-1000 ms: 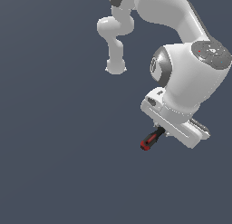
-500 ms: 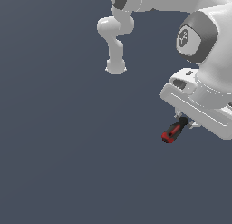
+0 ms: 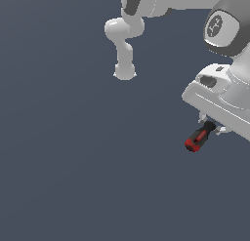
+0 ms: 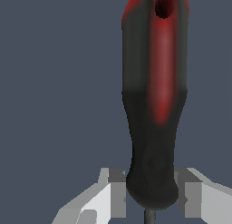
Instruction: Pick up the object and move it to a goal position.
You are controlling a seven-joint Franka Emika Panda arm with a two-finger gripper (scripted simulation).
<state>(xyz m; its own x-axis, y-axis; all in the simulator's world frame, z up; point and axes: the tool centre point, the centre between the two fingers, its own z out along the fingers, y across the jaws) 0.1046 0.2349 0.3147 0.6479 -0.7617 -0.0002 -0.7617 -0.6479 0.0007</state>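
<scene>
only jaws flank the screwdriver [image 4: 154, 105] handle; nothing else nearby.

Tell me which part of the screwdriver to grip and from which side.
Grip the screwdriver at the narrow black end of its handle beside the shaft, fingers closing from both sides across its width, as the gripper appears to hold it now; the thin shaft offers little surface.

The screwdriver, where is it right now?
The screwdriver is at the exterior view's right, just below the white hand of the arm, held between the fingers of the gripper with its red-and-black handle sticking out toward the lower left.
</scene>
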